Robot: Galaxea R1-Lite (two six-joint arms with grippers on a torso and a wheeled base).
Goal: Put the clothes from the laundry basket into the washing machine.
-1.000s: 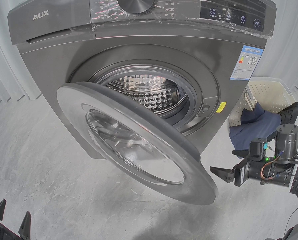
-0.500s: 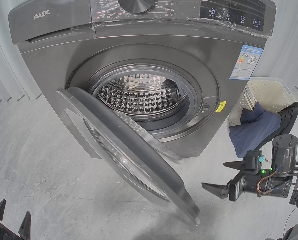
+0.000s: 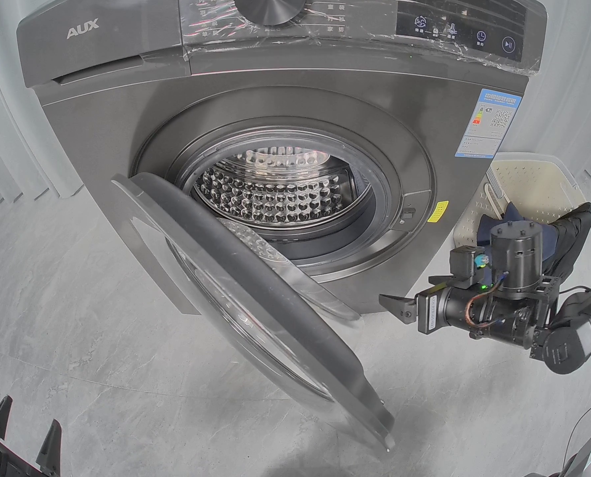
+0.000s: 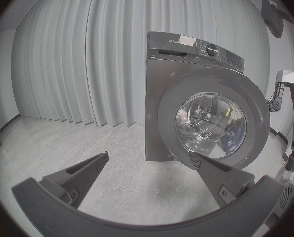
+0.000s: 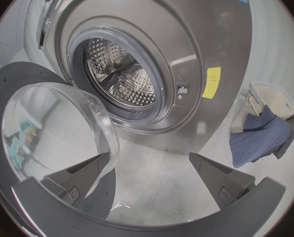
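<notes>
The grey washing machine (image 3: 242,101) stands with its round door (image 3: 242,286) swung wide, baring the empty steel drum (image 3: 275,193). To its right is a cream laundry basket (image 3: 540,180) with a blue garment (image 5: 259,139) draped over its front rim and a dark garment (image 3: 577,226) beside it. My right gripper (image 3: 406,289) hangs open and empty in front of the basket, fingers toward the machine's lower right corner; its arm covers most of the blue garment in the head view. My left gripper (image 3: 29,413) is open and empty low at the left, well away from the door.
Grey floor (image 3: 77,313) spreads in front of the machine. The open door juts out toward me, between the two arms. White curtains (image 4: 71,66) hang behind and beside the machine. The basket sits close against the machine's right side.
The door swung wider, uncovering the drum, then stayed put. My right gripper moved left toward the machine, now covering the blue garment in the head view. The left gripper kept still.
</notes>
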